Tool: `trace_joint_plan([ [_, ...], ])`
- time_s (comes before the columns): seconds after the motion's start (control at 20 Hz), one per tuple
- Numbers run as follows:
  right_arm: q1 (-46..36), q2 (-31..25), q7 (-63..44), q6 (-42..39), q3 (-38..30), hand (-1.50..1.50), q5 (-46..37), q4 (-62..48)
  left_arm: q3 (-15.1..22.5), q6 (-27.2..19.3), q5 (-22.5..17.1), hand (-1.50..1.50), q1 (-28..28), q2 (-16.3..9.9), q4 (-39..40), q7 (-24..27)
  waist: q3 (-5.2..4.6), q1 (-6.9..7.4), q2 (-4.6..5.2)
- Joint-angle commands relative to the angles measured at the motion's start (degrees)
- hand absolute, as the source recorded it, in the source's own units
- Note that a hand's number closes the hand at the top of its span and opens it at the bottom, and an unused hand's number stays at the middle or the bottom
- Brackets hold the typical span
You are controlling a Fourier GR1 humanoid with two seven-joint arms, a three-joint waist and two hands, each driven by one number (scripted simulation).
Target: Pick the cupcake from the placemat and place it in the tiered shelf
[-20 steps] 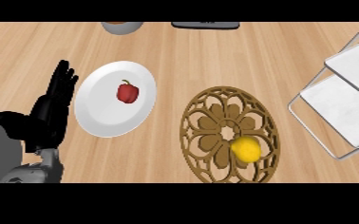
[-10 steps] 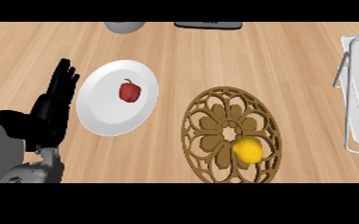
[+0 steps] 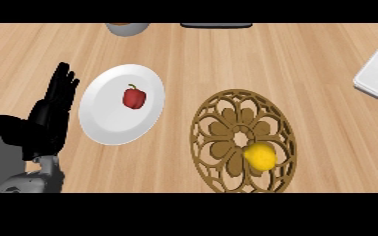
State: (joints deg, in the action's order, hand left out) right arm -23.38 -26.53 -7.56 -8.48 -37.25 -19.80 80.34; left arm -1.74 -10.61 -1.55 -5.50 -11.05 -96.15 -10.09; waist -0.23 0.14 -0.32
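A small round yellow item (image 3: 260,156), the only thing on the placemat, lies on the lower right part of the brown openwork placemat (image 3: 221,130) at centre right. Only a white corner of the tiered shelf (image 3: 368,75) shows at the right edge. My left hand (image 3: 50,114) stands open at the far left, fingers up, beside the plate and well away from the placemat. It holds nothing. My right hand shows nowhere in the view.
A white plate (image 3: 111,120) with a red bell pepper (image 3: 133,98) on it lies between my left hand and the placemat. A grey bowl (image 3: 127,28) and a dark flat object (image 3: 215,25) sit at the counter's far edge.
The tiered shelf has slid towards the right edge, from a wide stretch to just a corner. My left hand, the plate and the placemat have stayed put.
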Motion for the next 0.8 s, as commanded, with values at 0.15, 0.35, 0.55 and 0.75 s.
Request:
trace_joint_plan([
  [0.15,-3.4,-6.1,-2.3,0.8,-7.3,-1.5,7.8,-3.8,0.3,0.2,0.6,0.0,1.7,0.9,-1.5,-0.2,0.23,-0.05,0.27],
  [0.35,0.9,-12.3,-5.4,-2.8,-14.5,-1.5,12.2,-5.2,-0.3,0.1,0.8,0.0,2.5,0.8,-1.6,0.5,0.24,-0.61,0.2],
  [0.55,4.3,-16.9,-8.3,-5.7,-19.7,-1.5,15.6,-7.7,-1.0,0.3,0.7,0.0,0.1,0.6,0.0,0.6,0.23,-1.14,0.21],
  [0.75,10.9,-20.2,-0.5,-9.6,-24.7,-1.5,18.4,-15.2,-3.6,2.8,-1.0,0.0,1.3,-1.4,0.7,1.7,0.26,-0.59,0.3],
])
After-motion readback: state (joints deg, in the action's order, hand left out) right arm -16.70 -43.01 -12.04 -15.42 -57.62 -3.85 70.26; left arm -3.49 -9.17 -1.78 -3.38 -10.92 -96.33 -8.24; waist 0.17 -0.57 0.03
